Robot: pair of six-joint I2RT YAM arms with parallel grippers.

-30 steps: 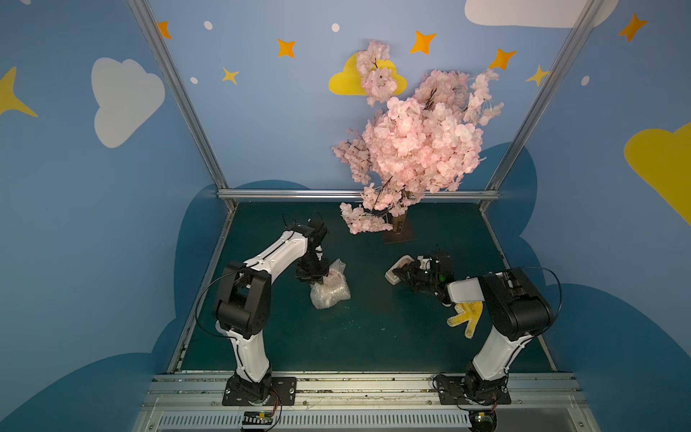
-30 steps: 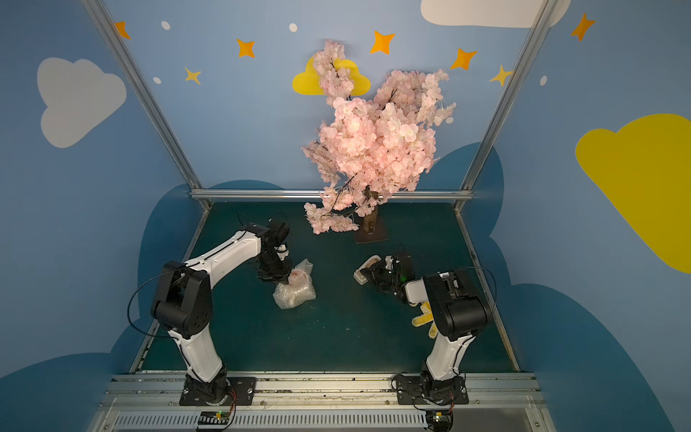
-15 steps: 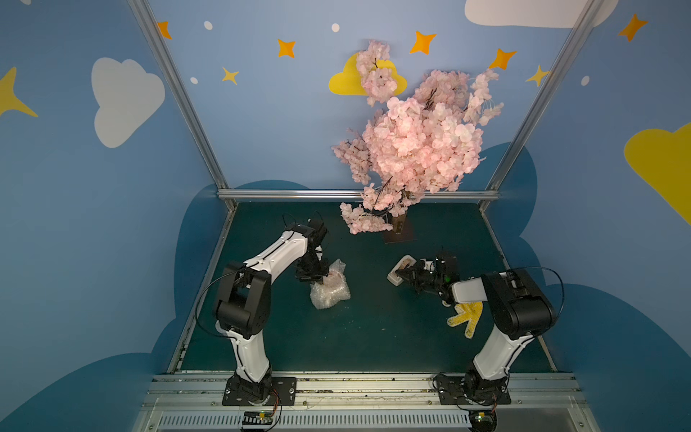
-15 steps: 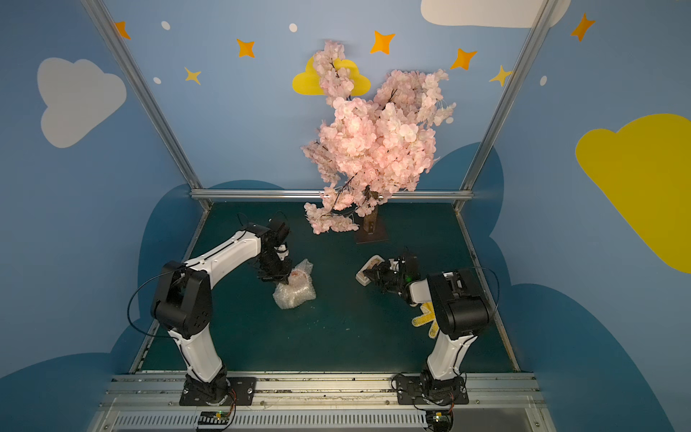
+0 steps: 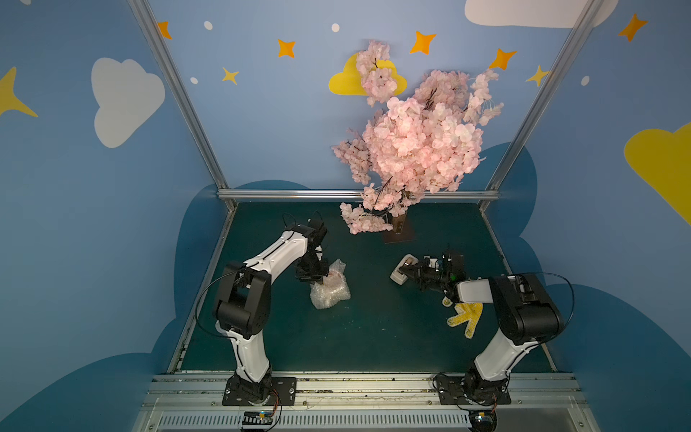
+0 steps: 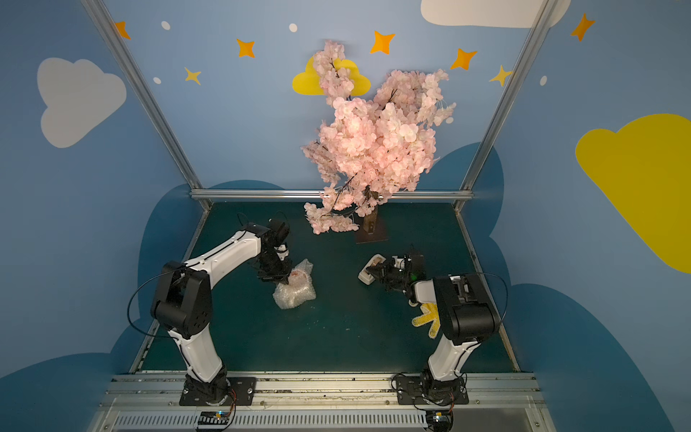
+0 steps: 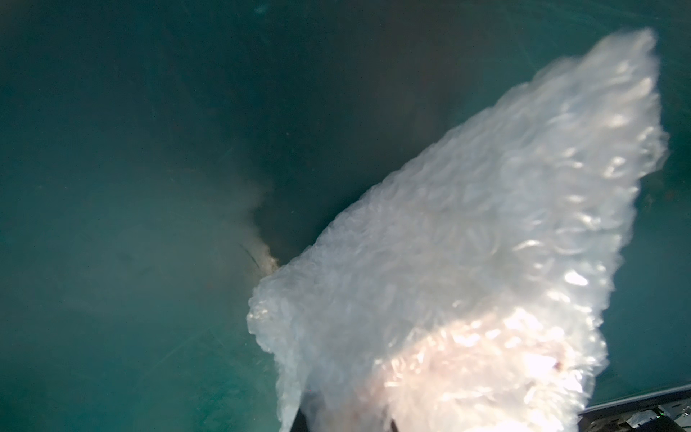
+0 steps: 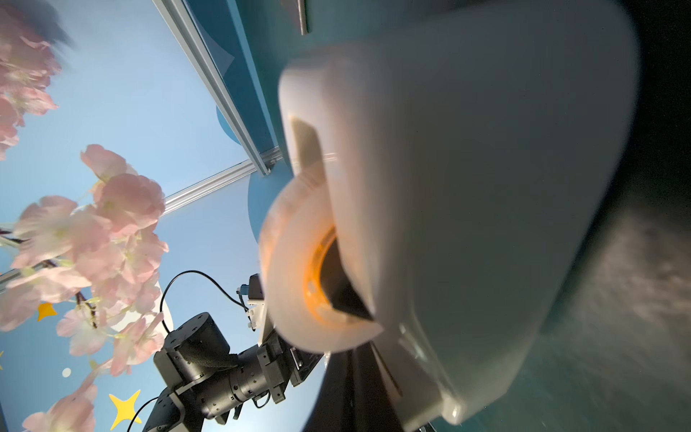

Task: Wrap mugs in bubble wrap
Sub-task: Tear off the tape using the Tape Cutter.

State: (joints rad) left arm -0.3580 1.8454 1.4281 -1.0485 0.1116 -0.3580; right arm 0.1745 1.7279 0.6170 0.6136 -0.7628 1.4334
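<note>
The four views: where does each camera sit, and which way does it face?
Top views: stereo pair high above the arm bases, looking down at the dark green table mat; left arm and right arm show whole.
Left wrist: faces down, close on the clear bubble wrap; only a dark hardware sliver shows.
Right wrist: low, tilted upward past the cream plastic tape dispenser toward the pink blossom tree; its dark finger and the left arm show.
Shared by top views and right wrist: dispenser, tree, left arm.

silvery bubble wrap (image 5: 331, 290); cream dispenser (image 5: 399, 275); yellow-white glove (image 5: 465, 318)
</note>
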